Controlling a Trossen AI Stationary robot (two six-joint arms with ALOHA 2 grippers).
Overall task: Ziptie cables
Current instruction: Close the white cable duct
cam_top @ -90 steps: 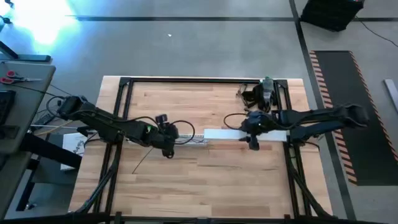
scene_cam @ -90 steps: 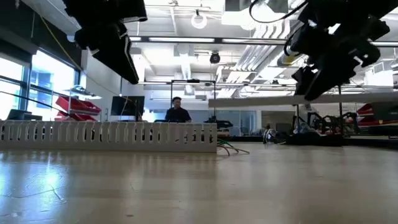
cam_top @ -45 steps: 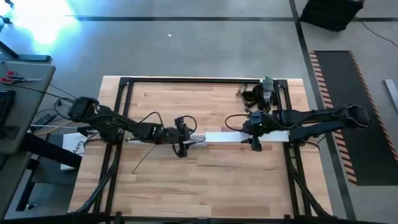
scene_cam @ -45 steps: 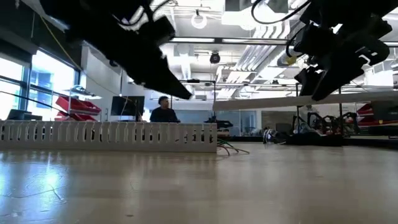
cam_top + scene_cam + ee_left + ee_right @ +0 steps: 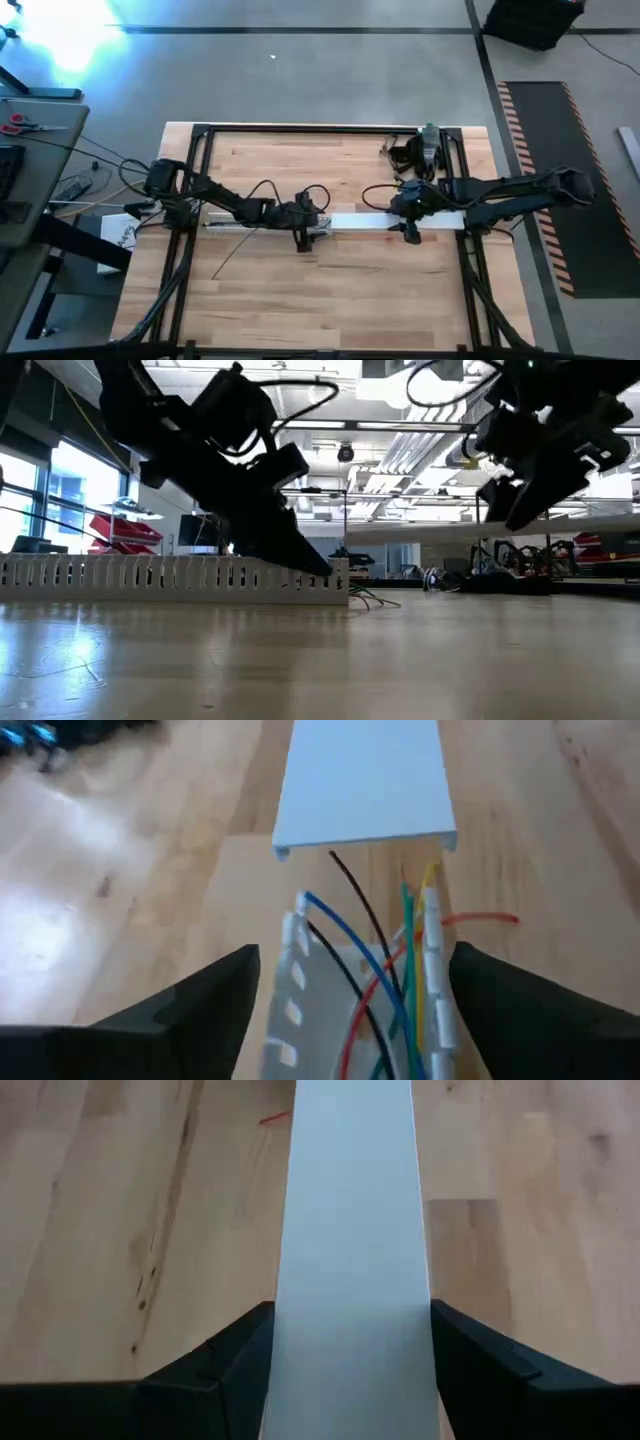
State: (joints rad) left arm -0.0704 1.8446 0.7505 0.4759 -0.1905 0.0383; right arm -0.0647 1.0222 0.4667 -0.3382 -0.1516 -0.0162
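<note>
Over the last second I had swung the left arm along the slotted channel [image 5: 255, 226] toward the middle of the bench [image 5: 340, 290], and the left claw [image 5: 345, 1010] now hung spread wide over the channel's open end, one finger to each side of its walls. The cables [image 5: 385, 970], blue, black, red, green and yellow, lay inside the channel and spilled out at that end, just short of the white cover strip [image 5: 365, 780]. The right claw [image 5: 350, 1370] had not moved; it sat astride the strip, fingers against its edges, apparently gripping it. I judged the left claw was now placed to grip the channel by its outer walls, no cable yet held.
</note>
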